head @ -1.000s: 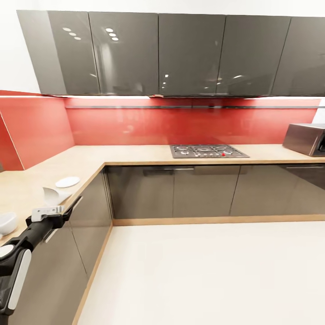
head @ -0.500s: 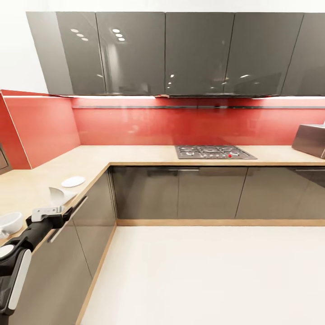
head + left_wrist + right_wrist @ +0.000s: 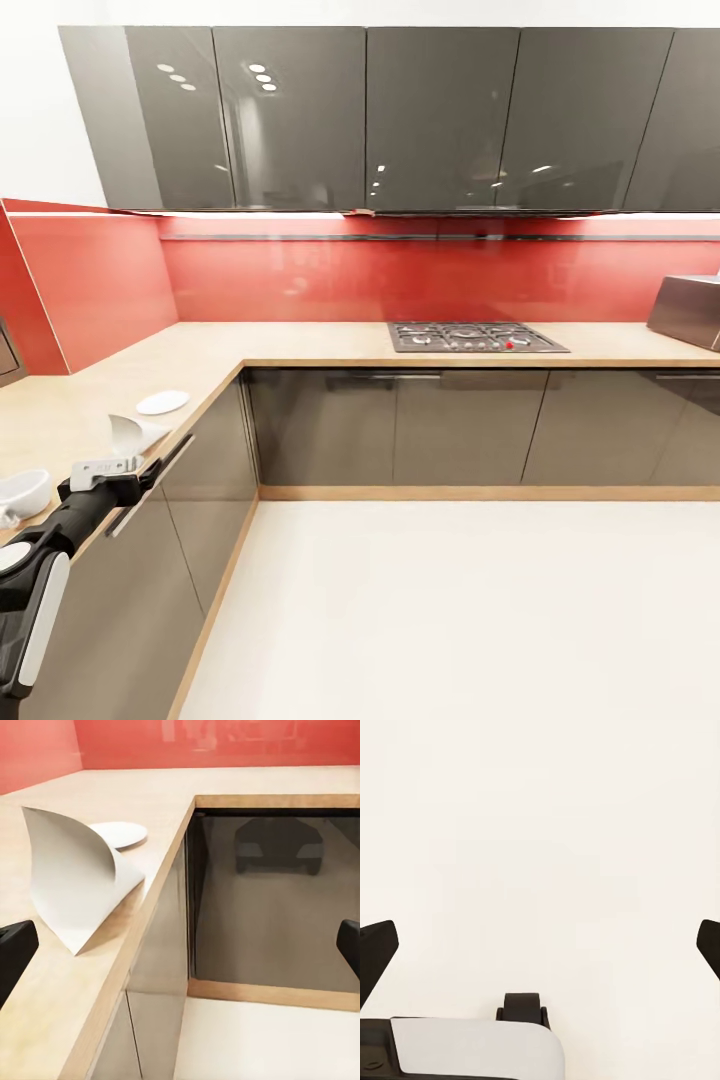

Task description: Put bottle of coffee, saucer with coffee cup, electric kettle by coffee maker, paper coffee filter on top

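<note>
the saucer [image 3: 162, 402], paper filter [image 3: 128, 434] and coffee cup [image 3: 22, 492] lie loose along the near edge of the surface [image 3: 300, 342], likely staged within reach. the left tool [image 3: 150, 470] is stretched low along that edge, short of the filter, spread wide and empty. the right tool [image 3: 540, 945], also wide and empty, points at the bare floor [image 3: 540, 832]

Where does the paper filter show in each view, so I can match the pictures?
Head view: the filter lies at lower left on the countertop, near its edge, just ahead of the left pincer.
Left wrist view: the filter is large at the left, curled up on the wood.
Right wrist view: I see pale floor, not the filter.
Shared landmark: the saucer just beyond the filter.
</note>
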